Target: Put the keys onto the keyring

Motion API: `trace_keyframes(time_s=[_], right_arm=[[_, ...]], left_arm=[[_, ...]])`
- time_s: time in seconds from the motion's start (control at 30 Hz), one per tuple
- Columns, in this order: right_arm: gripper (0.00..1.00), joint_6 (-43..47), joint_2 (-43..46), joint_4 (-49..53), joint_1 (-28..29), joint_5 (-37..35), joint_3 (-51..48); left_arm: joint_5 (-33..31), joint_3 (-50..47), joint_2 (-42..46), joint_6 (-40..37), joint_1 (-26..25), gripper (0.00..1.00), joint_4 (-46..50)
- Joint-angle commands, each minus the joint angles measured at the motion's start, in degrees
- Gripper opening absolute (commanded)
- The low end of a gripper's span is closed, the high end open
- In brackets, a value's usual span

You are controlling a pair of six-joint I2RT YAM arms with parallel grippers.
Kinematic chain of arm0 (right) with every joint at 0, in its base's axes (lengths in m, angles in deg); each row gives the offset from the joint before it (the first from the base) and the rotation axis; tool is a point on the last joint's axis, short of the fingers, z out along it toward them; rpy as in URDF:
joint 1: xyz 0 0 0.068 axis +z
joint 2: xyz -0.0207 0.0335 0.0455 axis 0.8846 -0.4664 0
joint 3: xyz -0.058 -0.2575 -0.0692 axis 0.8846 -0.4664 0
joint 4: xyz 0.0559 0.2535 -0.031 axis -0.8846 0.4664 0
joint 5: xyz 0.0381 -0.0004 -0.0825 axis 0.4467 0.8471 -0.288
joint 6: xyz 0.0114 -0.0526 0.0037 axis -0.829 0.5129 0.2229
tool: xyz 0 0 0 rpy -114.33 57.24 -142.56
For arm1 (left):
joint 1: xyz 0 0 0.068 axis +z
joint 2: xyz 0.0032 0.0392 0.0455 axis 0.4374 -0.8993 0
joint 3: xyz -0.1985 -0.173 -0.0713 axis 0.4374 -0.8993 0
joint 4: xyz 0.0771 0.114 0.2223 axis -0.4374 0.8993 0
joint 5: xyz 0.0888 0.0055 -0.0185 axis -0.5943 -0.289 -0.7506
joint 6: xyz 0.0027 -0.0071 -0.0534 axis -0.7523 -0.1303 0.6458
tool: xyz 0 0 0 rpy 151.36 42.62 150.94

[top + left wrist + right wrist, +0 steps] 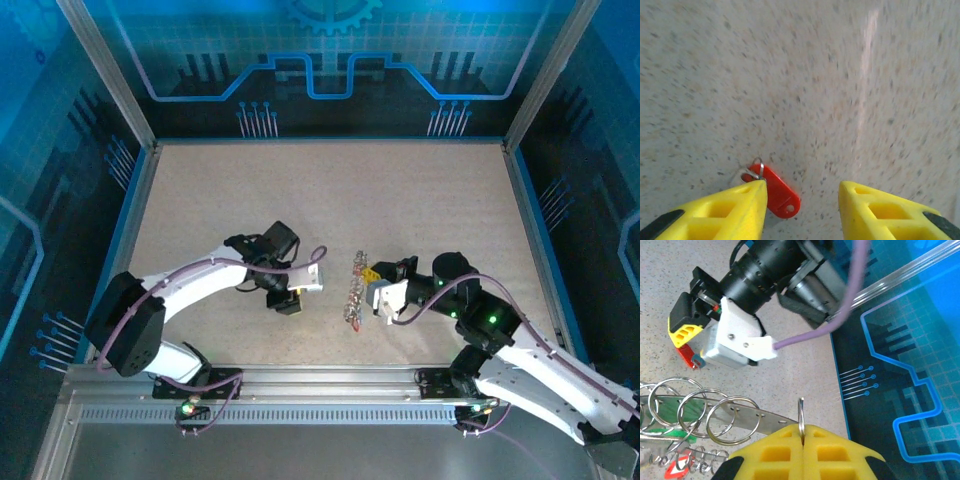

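Lying on speckled desk point(840, 75), red-tagged key point(781, 194) just beside open left end effector point(801, 189). Right end effector point(802, 432) closed, pinching thin silver ring point(801, 412) edge-on.

Your red-tagged key point(781, 194) lies flat at lower left (silver loop uppermost); the keyring point(772, 416), a holed grey band, crosses bottom left.

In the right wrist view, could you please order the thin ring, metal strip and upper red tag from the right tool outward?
1. Thin ring: pinched in the right tool.
2. Metal strip: just left.
3. Upper red tag: far upper left.
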Motion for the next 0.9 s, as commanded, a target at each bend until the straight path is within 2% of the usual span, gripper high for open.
trace_keyframes(time_s=[0.0, 0.4, 0.53, 0.63, 0.87], right_arm=[[0.0, -0.73, 1.92, 0.02, 0.91, -1.44, 2.55], [0.0, -0.38, 4.04, 0.49, 0.85, -2.55, 1.72], [0.0, -0.29, 4.16, 0.67, 0.87, -2.64, 1.87], [0.0, -0.3, 4.2, 0.64, 0.88, -2.63, 1.89], [0.0, -0.29, 4.55, 1.02, 0.85, -2.75, 1.92]], left_arm=[[3.85, -0.73, -0.19, -10.86, 1.89, 0.43, -5.92], [1.07, -4.51, -1.99, -14.2, 1.81, 0.4, -13.08], [0.28, -4.67, -2.93, -14.1, 1.73, 0.4, -13.86], [-1.4, -4.55, -4.08, -14.24, 1.22, 0.36, -14.04], [-2.81, -4.67, -4.54, -14.49, 0.86, 0.36, -13.5]])
